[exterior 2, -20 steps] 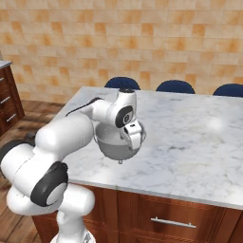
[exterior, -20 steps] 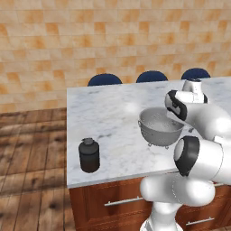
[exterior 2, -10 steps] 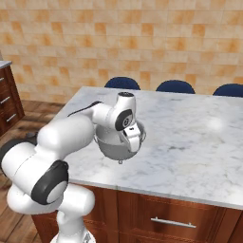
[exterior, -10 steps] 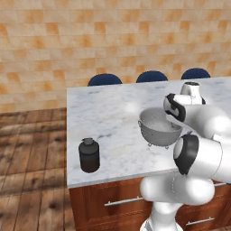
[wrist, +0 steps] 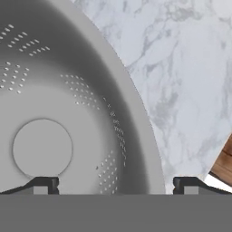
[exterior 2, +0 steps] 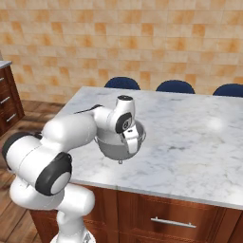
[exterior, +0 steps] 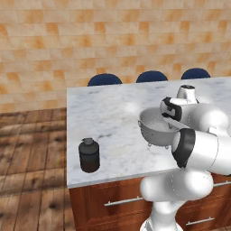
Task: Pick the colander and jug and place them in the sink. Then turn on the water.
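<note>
While the wide silver-grey perforated metal colander (exterior: 158,128) stands on the white marble counter (exterior: 113,117), its rim is straddled by the two-finger gripper (wrist: 116,185), whose jaws are spread fully and hold nothing. In the hand view one finger tip (wrist: 41,185) sits inside the bowl at 7 o'clock, the other outside at 5 o'clock. A thin rolled rim is judged liable to slip or tip the bowl if closure is shallow. The small dark grey-black lidded jug (exterior: 89,155) stands well apart, near the counter edge.
</note>
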Controlling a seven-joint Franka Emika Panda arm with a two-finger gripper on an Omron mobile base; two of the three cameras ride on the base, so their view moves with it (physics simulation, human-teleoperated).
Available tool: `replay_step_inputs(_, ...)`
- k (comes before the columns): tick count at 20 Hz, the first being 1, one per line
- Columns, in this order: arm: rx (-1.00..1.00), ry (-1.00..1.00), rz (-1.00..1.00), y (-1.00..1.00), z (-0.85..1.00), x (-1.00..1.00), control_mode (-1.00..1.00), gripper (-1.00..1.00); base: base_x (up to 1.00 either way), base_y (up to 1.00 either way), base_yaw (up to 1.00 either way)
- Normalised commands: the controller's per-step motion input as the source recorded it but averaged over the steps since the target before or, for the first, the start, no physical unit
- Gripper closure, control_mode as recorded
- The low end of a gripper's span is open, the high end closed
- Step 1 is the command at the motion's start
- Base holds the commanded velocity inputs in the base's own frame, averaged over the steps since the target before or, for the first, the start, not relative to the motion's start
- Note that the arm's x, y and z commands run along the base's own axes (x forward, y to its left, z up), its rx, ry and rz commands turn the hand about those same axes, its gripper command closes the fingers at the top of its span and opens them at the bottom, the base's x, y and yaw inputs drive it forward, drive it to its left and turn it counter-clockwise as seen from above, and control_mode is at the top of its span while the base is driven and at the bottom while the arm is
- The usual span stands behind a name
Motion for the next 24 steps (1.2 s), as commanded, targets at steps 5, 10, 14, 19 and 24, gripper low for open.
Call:
replay_step_inputs(5, 0.0, 0.0, -0.03, 0.01, -0.05, 0.03, -1.0, -1.0, 0.0, 0.0, 0.0)
replay_step_inputs(10, 0.0, 0.02, 0.0, 0.0, -0.04, -0.01, -1.0, -1.0, 0.0, 0.0, 0.0)
replay_step_inputs(14, 0.0, 0.0, 0.0, 0.0, 0.0, 0.0, -1.0, 1.0, 0.0, 0.0, 0.0)
replay_step_inputs(19, 0.0, 0.0, 0.0, 0.0, 0.0, 0.0, -1.0, 1.0, 0.0, 0.0, 0.0)
replay_step_inputs(24, 0.0, 0.0, 0.0, 0.0, 0.0, 0.0, -1.0, 1.0, 0.0, 0.0, 0.0)
